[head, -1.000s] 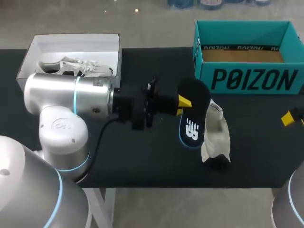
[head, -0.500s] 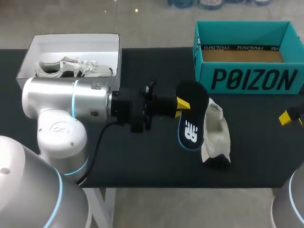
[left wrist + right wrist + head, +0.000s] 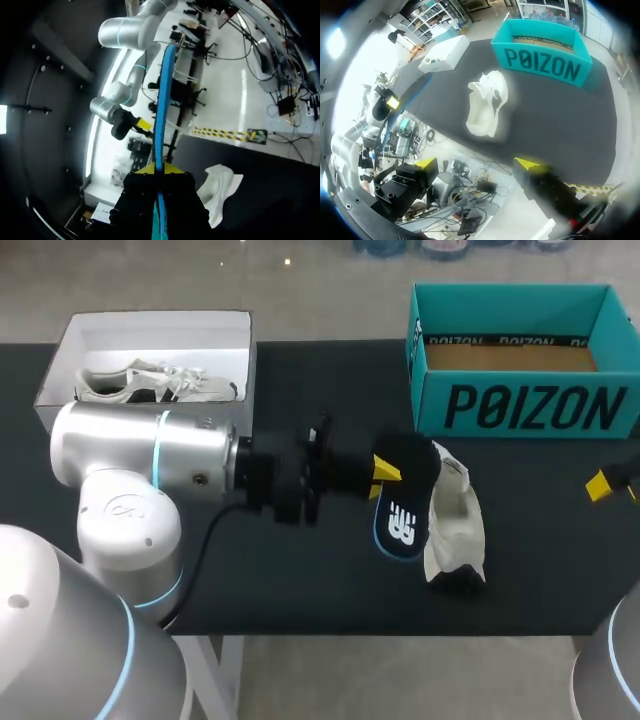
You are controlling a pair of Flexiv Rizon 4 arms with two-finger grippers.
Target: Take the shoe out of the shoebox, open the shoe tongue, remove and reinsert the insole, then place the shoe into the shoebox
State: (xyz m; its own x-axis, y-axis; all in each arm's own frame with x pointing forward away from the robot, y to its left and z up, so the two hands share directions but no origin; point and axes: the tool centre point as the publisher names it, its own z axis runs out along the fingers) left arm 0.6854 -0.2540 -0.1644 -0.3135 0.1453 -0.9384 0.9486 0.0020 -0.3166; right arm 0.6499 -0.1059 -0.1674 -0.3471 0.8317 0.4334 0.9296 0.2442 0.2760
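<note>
Now our left gripper (image 3: pixel 384 472), clamped on the insole (image 3: pixel 403 512), has eased it nearer, beside the shoe (image 3: pixel 457 520); we judge reinsertion is next.

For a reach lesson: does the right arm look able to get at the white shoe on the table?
Probably yes: the right gripper is open and empty, with bare table between it and the shoe; the left gripper holds the insole at the shoe's far side.

White box (image 3: pixel 160 332) with a pale sneaker (image 3: pixel 150 386) on black table (image 3: pixel 300 575)
</note>
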